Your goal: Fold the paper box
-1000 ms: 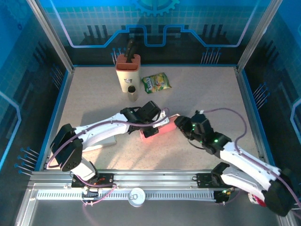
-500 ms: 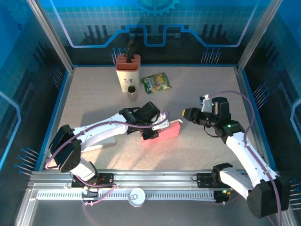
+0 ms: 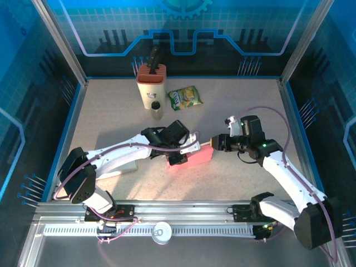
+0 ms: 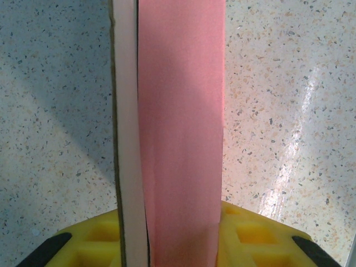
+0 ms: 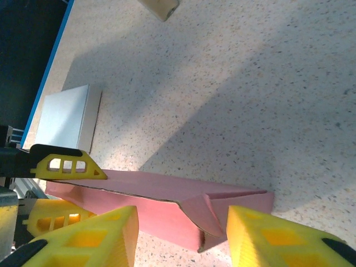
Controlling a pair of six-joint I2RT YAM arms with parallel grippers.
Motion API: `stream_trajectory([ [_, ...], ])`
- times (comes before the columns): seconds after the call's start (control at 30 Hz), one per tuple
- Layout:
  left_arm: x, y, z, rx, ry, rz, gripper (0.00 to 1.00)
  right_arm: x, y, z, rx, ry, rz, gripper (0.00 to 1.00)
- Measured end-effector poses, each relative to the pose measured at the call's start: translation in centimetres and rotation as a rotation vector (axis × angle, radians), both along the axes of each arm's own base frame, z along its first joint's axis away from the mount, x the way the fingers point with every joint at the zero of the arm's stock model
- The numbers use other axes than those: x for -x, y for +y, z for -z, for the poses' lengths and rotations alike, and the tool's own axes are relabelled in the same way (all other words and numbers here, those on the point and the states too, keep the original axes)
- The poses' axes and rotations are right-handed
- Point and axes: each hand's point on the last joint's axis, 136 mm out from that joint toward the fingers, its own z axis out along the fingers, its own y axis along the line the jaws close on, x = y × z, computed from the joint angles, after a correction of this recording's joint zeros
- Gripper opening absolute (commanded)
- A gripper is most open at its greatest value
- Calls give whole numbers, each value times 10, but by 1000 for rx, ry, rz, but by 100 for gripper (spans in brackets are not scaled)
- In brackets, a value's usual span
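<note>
1. Jaws of the left gripper (image 3: 177, 158) clamp the left part of the flattened pink paper box (image 3: 194, 156), with one yellow finger (image 5: 67, 166) on either side of it.
2. Seen from the left wrist, the pink paper box (image 4: 181, 111) runs straight out from that grip.
3. The right gripper (image 3: 214, 143) is partly open and holds nothing, just right of the box's right end; I cannot tell whether they touch.
4. The box's creased end flap (image 5: 222, 208) lies ahead of the gap between the right gripper's fingers.
5. The box sits mid-table on the speckled beige tabletop (image 3: 250, 105).
6. A flat white slab (image 5: 64, 119) lies to its left. A beige knife block (image 3: 151, 83), a green snack packet (image 3: 185, 98) and a small dark-lidded jar (image 3: 156, 110) stand far behind.
</note>
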Motion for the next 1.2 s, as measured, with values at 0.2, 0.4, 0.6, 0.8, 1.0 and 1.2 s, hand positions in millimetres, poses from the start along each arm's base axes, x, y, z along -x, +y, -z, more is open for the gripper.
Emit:
stream_trajectory([
  [0.2,0,0,0,0,0,0,29,0,6,5,18,8,-25,38],
  [0.4,0,0,0,0,0,0,29,0,6,6,40,-2,-24,25],
  [0.6,0,0,0,-1,1,0,29,-1,6,6,78,-16,-18,20],
  [0.8,0,1,1,-3,2,-1,29,-2,4,7,110,-23,-7,16],
  [1.0,1,1,1,-5,3,-1,29,-3,1,10,145,-30,6,14],
  [1.2,1,1,1,-5,4,-1,29,-3,3,9,183,-49,9,10],
])
